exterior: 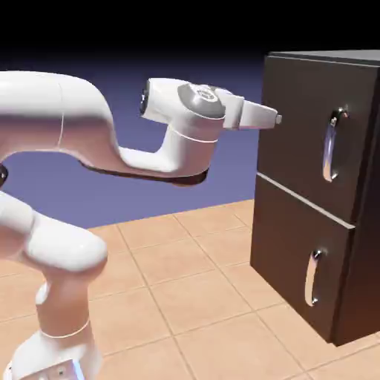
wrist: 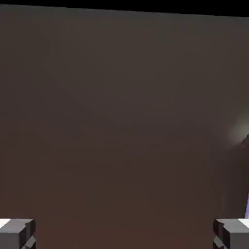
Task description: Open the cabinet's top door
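The dark cabinet (exterior: 319,185) stands at the exterior view's right. Its top door (exterior: 297,141) is shut and carries a curved vertical silver handle (exterior: 332,148). My gripper (exterior: 276,119) points horizontally at the top door, close to its left edge and left of the handle, touching nothing that I can see. In the hand view the top door's dark panel (wrist: 121,121) fills the picture. My two fingertips (wrist: 17,233) stand far apart at the bottom corners with nothing between them, so the gripper (wrist: 124,236) is open. A bright glint of the handle (wrist: 241,133) shows at the right edge.
Below the top door sits a shorter lower door (exterior: 293,252) with its own silver handle (exterior: 313,278). The cabinet stands on a tan tiled floor (exterior: 185,289). The white arm (exterior: 67,126) rises from the lower left.
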{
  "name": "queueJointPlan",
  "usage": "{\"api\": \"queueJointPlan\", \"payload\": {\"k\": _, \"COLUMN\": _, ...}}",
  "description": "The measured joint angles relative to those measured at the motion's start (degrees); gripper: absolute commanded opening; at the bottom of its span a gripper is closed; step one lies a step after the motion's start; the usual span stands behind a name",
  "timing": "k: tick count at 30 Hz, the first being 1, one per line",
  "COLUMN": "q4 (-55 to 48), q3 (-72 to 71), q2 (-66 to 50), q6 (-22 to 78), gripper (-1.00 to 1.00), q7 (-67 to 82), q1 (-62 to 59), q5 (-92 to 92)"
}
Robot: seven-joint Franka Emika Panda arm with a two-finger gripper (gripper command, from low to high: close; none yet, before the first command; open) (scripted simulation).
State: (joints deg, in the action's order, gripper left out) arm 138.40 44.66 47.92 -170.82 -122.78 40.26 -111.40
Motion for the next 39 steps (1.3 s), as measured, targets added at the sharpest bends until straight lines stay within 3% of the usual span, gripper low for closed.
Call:
{"api": "queueJointPlan", "payload": {"k": 21, "q4": -10.62, "q3": 20.98, "q2": 7.17, "q6": 1.5, "gripper": 0.0, "q7": -37.74, "q1": 18.59, "q5": -52.33}}
{"api": "queueJointPlan", "payload": {"k": 28, "q4": -18.76, "q3": 27.86, "q2": 4.77, "q6": 2.58, "gripper": 0.0, "q7": -39.09, "q1": 29.61, "q5": -54.6}}
{"api": "queueJointPlan", "payload": {"k": 29, "q4": -18.77, "q3": 27.87, "q2": 4.76, "q6": 2.58, "gripper": -1.0, "q7": -39.09, "q1": 29.62, "q5": -54.61}}
{"api": "queueJointPlan", "payload": {"k": 39, "q4": -6.27, "q3": 15.75, "q2": -0.17, "q6": 11.26, "gripper": -1.0, "q7": -43.22, "q1": 13.01, "q5": -48.96}}
